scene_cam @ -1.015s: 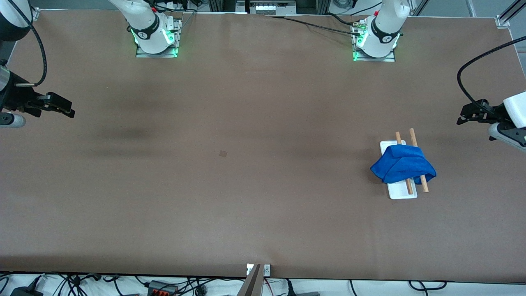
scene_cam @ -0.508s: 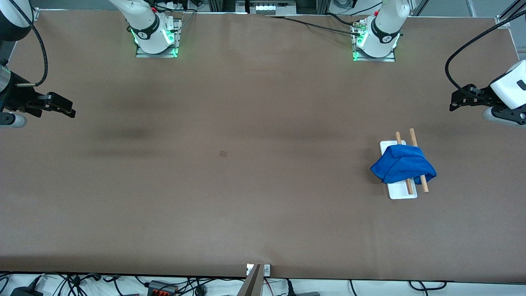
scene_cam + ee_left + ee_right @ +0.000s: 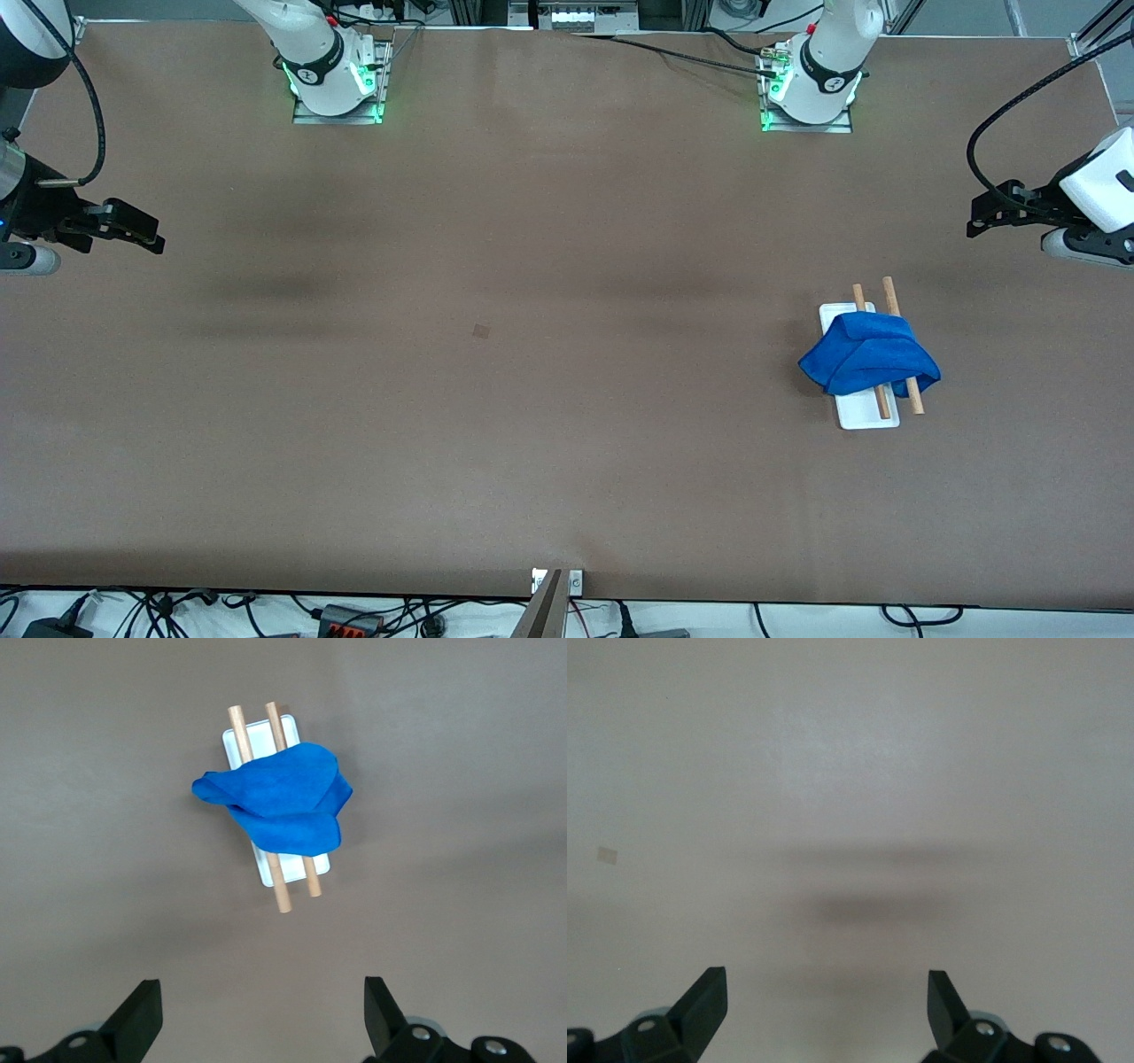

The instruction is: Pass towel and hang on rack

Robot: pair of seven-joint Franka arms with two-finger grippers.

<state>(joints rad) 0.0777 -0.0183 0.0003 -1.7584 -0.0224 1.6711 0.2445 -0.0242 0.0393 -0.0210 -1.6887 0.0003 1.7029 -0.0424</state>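
Front view: the towel (image 3: pixel 869 364) lay draped over both wooden rods of the rack (image 3: pixel 868 420), bunched across their middle so that the rod ends and part of the white base stuck out on either side. The rack stood on the brown table (image 3: pixel 532 443) toward the left arm's end. The left gripper (image 3: pixel 982 221) hung in the air at that end of the table, well apart from the rack and holding nothing; in the left wrist view its fingers (image 3: pixel 142 1014) were spread wide, with the towel (image 3: pixel 279 806) and rack (image 3: pixel 257 731) seen clear of them on the table below. The right gripper (image 3: pixel 146 237) hovered over the right arm's end of the table, a long way from the towel, its fingers (image 3: pixel 709 997) likewise spread wide and empty, with only bare tabletop and a small square mark (image 3: pixel 607 855) under it.
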